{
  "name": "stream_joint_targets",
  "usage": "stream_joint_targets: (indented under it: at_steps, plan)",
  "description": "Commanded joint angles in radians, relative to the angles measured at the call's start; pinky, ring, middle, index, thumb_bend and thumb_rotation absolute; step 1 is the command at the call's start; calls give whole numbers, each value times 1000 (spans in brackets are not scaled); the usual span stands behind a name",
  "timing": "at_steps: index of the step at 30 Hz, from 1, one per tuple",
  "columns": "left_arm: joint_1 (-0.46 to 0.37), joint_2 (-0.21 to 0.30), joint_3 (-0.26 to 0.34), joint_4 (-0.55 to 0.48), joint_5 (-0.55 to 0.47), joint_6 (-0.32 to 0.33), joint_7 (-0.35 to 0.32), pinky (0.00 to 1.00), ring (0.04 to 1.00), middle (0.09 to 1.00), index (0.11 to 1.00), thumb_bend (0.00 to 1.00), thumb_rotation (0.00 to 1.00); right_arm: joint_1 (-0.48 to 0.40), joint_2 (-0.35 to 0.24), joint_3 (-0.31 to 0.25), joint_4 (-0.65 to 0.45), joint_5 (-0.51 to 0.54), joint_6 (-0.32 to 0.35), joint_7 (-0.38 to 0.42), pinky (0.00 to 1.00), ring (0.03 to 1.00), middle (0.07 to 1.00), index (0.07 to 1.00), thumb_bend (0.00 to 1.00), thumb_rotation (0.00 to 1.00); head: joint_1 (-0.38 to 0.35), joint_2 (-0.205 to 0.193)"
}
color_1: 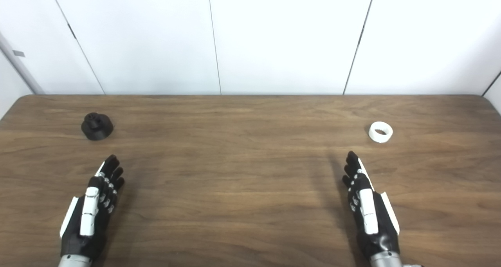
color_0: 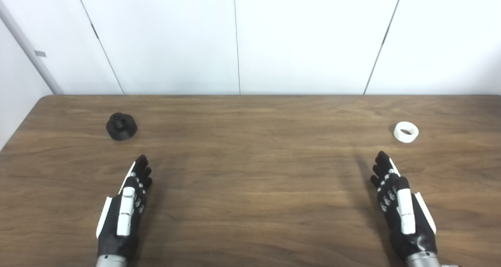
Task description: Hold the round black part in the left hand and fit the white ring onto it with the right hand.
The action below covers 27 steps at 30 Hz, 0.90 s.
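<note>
The round black part (color_0: pixel 121 126) stands on the wooden table (color_0: pixel 250 161) at the far left, with a narrower raised hub on top. The white ring (color_0: pixel 406 132) lies flat at the far right. My left hand (color_0: pixel 126 204) hovers near the front edge, a short way in front of the black part, fingers straight and holding nothing. My right hand (color_0: pixel 400 204) mirrors it on the other side, in front of and slightly left of the ring, also open and empty.
White wall panels (color_0: pixel 235 40) rise right behind the table's far edge. The table's left edge (color_0: pixel 23 122) runs close to the black part. Bare wood lies between the two hands.
</note>
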Motion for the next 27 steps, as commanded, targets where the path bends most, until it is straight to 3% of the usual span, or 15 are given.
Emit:
stream_joint_targets:
  at_steps: [1,7,27]
  plan:
    - [1,-6,-9,14,7,-48,-5,1000,1000,1000,980,496,926,9,8,-6,6,3,-28,7,1000,1000,1000,972,611,986,5,-4]
    - [3,-19,-21,39,18,-77,0,1000,999,996,978,469,915,6,4,-17,44,9,-64,16,1000,999,984,959,607,987,43,-44]
    - [11,-58,-57,57,103,-103,39,1000,985,986,975,442,924,0,-18,-44,119,55,-113,65,1000,1000,1000,990,602,996,143,-123]
